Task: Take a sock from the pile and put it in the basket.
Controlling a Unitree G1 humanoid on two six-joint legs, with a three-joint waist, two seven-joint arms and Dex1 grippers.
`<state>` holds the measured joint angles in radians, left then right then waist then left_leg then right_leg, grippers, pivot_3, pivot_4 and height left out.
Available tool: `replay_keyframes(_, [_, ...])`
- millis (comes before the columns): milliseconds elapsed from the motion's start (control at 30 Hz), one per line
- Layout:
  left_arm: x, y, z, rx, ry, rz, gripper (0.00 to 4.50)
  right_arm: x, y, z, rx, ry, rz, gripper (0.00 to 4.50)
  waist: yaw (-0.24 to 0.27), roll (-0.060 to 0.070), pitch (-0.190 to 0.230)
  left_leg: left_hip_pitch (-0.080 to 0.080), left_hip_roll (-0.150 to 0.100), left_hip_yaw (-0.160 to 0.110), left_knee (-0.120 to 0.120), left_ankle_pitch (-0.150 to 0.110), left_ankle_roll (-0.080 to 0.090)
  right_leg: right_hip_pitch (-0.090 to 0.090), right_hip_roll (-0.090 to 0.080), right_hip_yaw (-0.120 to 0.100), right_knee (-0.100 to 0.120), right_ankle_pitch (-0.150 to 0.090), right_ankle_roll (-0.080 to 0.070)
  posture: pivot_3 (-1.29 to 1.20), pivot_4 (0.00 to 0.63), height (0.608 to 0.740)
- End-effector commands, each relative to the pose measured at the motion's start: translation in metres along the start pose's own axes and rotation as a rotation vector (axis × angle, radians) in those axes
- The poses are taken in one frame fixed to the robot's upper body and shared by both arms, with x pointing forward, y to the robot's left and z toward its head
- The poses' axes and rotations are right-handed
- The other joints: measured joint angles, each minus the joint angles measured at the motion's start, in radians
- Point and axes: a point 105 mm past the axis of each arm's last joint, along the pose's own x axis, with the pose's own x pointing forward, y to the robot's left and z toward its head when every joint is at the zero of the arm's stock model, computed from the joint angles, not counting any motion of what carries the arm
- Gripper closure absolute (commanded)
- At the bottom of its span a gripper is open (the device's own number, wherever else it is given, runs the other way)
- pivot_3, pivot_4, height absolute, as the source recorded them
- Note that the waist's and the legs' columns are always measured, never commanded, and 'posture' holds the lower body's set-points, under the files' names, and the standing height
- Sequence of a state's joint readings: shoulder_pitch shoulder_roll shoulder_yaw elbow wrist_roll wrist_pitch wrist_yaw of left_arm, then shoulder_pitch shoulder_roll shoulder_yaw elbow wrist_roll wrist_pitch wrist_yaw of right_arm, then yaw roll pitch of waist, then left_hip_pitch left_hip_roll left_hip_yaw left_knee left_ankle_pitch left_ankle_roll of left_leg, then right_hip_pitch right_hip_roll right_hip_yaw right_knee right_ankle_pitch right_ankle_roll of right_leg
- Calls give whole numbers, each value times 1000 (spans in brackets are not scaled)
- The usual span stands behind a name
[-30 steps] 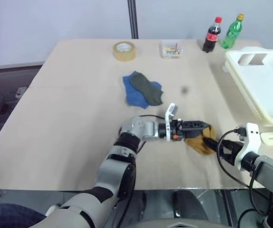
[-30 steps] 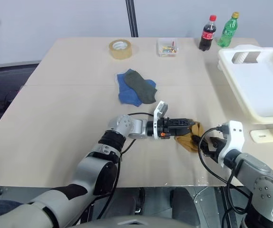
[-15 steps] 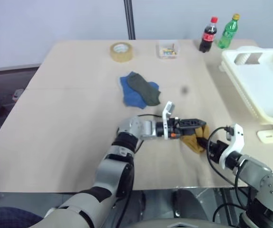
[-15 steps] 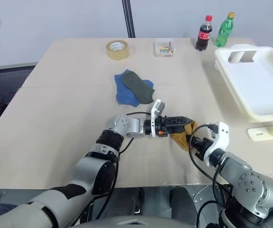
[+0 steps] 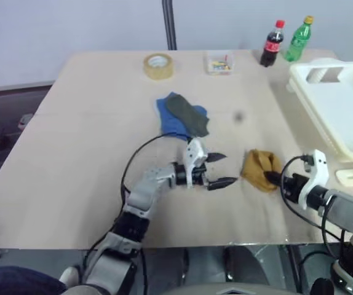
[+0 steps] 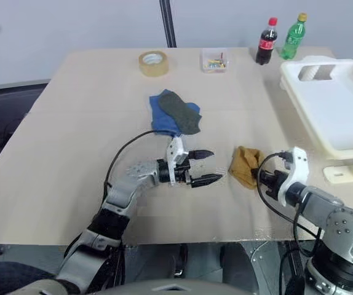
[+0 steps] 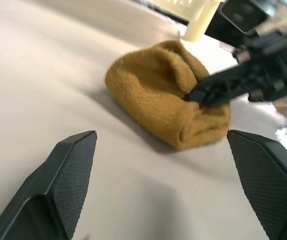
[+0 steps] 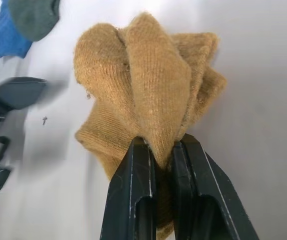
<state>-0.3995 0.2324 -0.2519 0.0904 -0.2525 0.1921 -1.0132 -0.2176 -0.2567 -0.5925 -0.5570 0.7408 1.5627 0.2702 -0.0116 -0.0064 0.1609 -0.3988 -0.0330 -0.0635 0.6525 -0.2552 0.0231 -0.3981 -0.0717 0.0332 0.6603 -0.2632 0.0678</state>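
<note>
The mustard-yellow sock [image 5: 259,169] lies bunched on the table to the right of centre, apart from the pile [image 5: 182,117] of a blue and a dark green sock farther back. My right gripper [image 8: 162,147] is shut on a fold at the sock's near right edge. In the left wrist view its black fingers [image 7: 218,87] pinch the cloth. My left gripper [image 5: 226,169] stands open just left of the sock, pointing at it without touching it. The white basket [image 5: 342,110] sits at the table's right edge, beyond the sock.
Along the table's far edge stand a roll of tape [image 5: 159,65], a small clear box [image 5: 219,62], a cola bottle [image 5: 273,44] and a green bottle [image 5: 297,40]. A black cable loops over the table from my left arm.
My left gripper has drawn back to the left off the sock and rolled, its jaws now wide. My right gripper has closed on the sock's edge.
</note>
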Motion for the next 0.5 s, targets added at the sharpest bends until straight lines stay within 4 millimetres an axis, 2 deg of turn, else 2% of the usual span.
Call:
replay_keyframes(33, [-4,-14,27,154,-109,-23,0,-8,6,20,-71,-34,52,4449,1,0,0,0,0,0,0,0,0,0,0,0,0,0,0,0,150,738])
replay_keyframes(200, [-12,-23,39,114,-187,-16,0,-15,7,35,-134,-5,83,4449,0,0,0,-1,0,-1,0,0,1,0,0,-2,0,0,0,0,150,738])
replay_keyframes(333, [-15,-22,44,104,-226,0,0,-19,6,42,-158,13,84,4449,-2,0,0,0,1,-1,1,0,1,1,2,-2,1,0,0,0,150,738])
replay_keyframes(400, [-15,-20,45,117,-234,8,0,-25,5,55,-176,-5,77,4449,-2,0,0,0,1,-1,1,0,1,1,2,-2,1,0,0,0,150,738])
replay_keyframes(500, [-13,-20,48,139,-258,15,0,-43,0,92,-178,-92,67,4449,-2,0,1,0,0,1,2,0,1,1,1,-2,1,0,0,0,150,738])
